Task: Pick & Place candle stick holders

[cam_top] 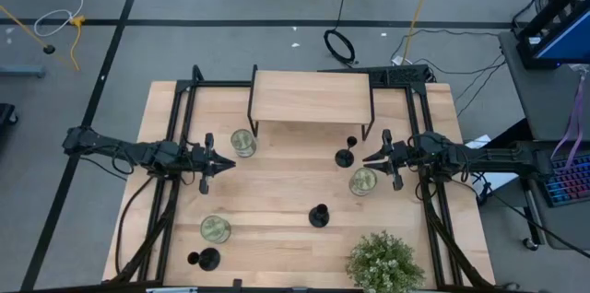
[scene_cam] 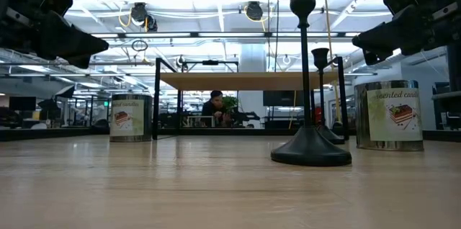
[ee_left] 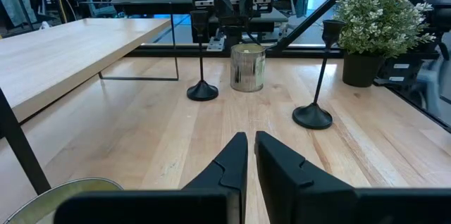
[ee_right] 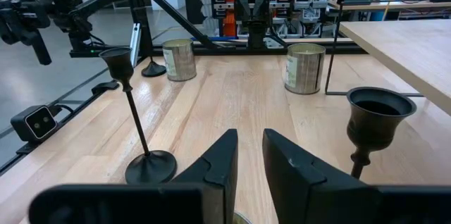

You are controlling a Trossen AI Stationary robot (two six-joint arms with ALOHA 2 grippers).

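Observation:
Three matte-black candle stick holders stand upright on their round bases on the wooden table: one in front of the shelf, one at the middle near side, one at the near left. My left gripper hovers at the table's left, shut and empty, pointing right; its fingers show in the left wrist view. My right gripper hovers at the right, pointing left at the holder by the shelf, whose cup is close beside it. Its fingers stand a narrow gap apart and hold nothing.
A low wooden shelf stands at the far middle. Three metal candle tins stand on the table: far left, right, near left. A leafy potted plant stands at the near right edge. A person sits far behind the table.

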